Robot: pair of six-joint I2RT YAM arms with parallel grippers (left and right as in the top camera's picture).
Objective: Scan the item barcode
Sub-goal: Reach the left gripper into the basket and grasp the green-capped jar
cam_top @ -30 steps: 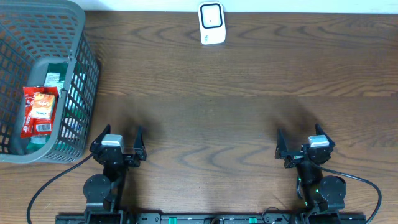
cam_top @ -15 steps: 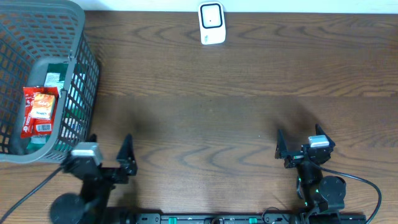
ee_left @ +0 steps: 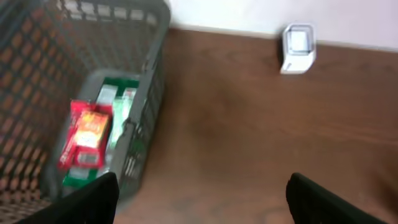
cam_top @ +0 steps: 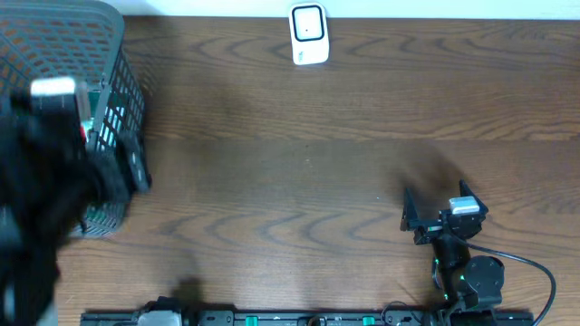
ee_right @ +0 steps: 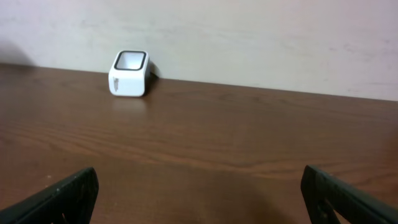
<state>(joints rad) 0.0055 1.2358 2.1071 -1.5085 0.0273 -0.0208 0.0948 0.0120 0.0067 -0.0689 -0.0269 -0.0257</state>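
Nearest the robot's base, the right jaws rest low over the dark wooden table (cam_top: 317, 181), spread wide and empty, facing the far wall. The left jaws, also spread wide with nothing between them, hang above the near side of the grey plastic mesh basket (ee_left: 149, 74) at the table's left edge. From overhead the left arm (cam_top: 45, 181) is only a dark blur over it.

In the basket a red snack packet (ee_left: 86, 134) lies on top of green packets (ee_left: 115, 99), close to the wall that faces the table's middle. The step in hand looks like the reach for an item. It is best to come straight down inside the rim, clear of the mesh wall, and close across the red packet's short width, since it lies uppermost. Gripping near one end should leave the printed code uncovered.

Farthest off, the small white barcode scanner (ee_left: 298, 48) stands by the back wall, well apart from the basket, its dark-framed window facing up.
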